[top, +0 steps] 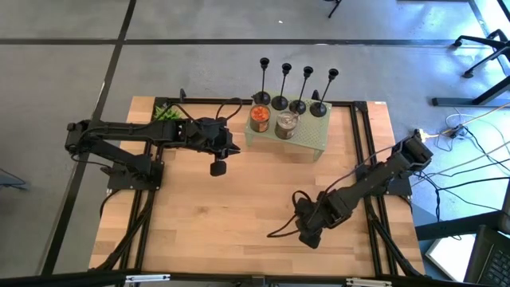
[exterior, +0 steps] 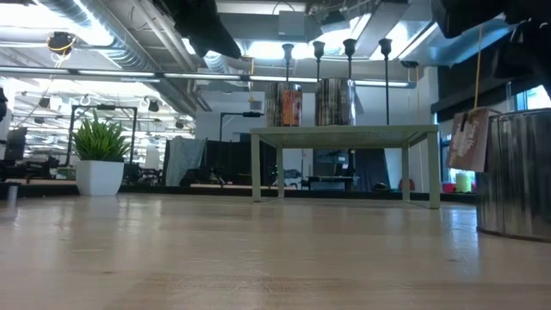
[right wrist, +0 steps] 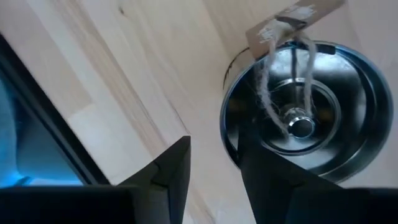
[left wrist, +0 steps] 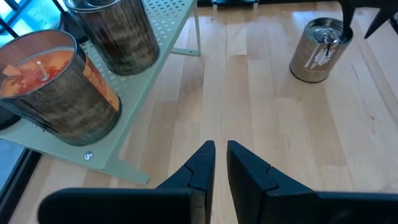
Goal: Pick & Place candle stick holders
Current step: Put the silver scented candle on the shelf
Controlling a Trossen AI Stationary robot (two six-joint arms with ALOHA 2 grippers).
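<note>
Several slim black candlestick holders [top: 291, 86] stand upright in a row on their round bases along the far edge of a pale green rack [top: 309, 140]; their stems and cups also show in the low view [exterior: 334, 60]. My left gripper [top: 236, 149] is near the rack's left end, slanted downward, its fingers [left wrist: 221, 149] almost together and empty. My right gripper [top: 306, 237] is near the table's front right, open [right wrist: 214, 146], above a silver tin [right wrist: 305, 118] that stands on the table [left wrist: 317, 46]. In the high view the gripper hides the tin.
An orange candle jar [top: 260, 118] and a grey one [top: 286, 124] stand on the rack in front of the holders. The tin's paper tag [exterior: 469, 138] hangs by twine from its lid knob. A potted plant [top: 165, 112] is at the far left. Bare wood lies between the arms.
</note>
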